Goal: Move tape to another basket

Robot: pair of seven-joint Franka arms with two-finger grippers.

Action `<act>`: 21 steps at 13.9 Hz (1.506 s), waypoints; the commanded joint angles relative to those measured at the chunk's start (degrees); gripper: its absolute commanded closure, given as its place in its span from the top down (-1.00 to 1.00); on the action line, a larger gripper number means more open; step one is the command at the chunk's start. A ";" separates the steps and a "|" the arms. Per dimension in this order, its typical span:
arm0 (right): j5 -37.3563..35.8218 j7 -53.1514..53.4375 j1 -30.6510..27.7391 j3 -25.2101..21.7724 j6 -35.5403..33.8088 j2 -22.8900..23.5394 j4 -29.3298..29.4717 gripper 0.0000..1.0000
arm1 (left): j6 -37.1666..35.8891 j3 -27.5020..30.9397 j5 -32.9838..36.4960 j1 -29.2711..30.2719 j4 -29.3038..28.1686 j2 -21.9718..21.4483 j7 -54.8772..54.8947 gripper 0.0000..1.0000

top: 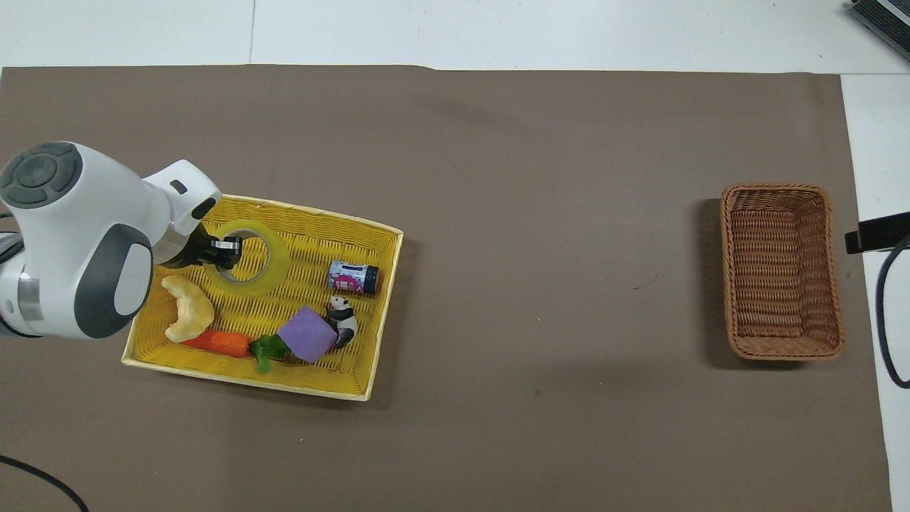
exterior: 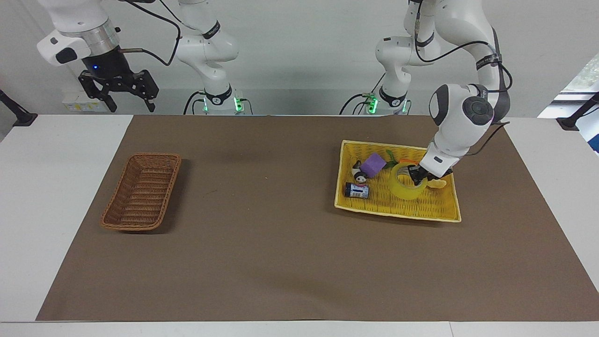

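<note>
The yellow tape roll (exterior: 406,185) (top: 256,257) hangs a little above the yellow tray basket (exterior: 440,211) (top: 313,373) at the left arm's end of the table. My left gripper (exterior: 416,176) (top: 220,250) is shut on the roll's wall, one finger inside the core. The brown wicker basket (exterior: 142,192) (top: 780,270) stands empty at the right arm's end. My right gripper (exterior: 126,96) waits open, high above the table's edge by its base.
In the yellow tray lie a small can (exterior: 357,190) (top: 352,276), a panda toy (exterior: 359,174) (top: 343,318), a purple block (exterior: 373,164) (top: 307,335), a carrot (top: 226,343) and a pale crescent toy (top: 185,309). A brown mat (exterior: 281,252) covers the table.
</note>
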 commanded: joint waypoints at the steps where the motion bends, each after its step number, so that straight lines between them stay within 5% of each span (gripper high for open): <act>1: 0.86 -1.11 -0.40 0.04 0.09 -0.01 0.08 1.00 | -0.95 0.49 -0.36 -2.98 0.53 -0.67 -7.23 -1.00; 3: 0.86 -1.11 -0.40 0.04 0.09 -0.01 0.08 1.00 | 1.58 0.49 -0.27 -6.15 0.71 -0.50 -16.03 -1.00; 7: 0.86 -1.11 -0.40 0.04 0.09 -0.01 0.08 1.00 | 3.79 -0.92 -0.97 -10.89 0.79 -0.41 -16.76 -1.00; 15: 0.86 -1.11 -0.40 0.04 0.09 -0.01 0.08 1.00 | 18.63 -1.44 -22.66 -20.92 0.70 0.29 -12.32 -1.00; 17: 0.86 -1.11 -0.40 0.04 0.09 -0.01 0.08 1.00 | 19.35 -2.06 -31.52 -20.93 2.36 1.08 -6.86 -1.00; 21: -0.01 -1.37 0.29 0.30 -1.39 -0.36 -0.10 1.00 | 15.68 -2.24 -36.38 -19.09 5.10 2.49 -3.67 -1.00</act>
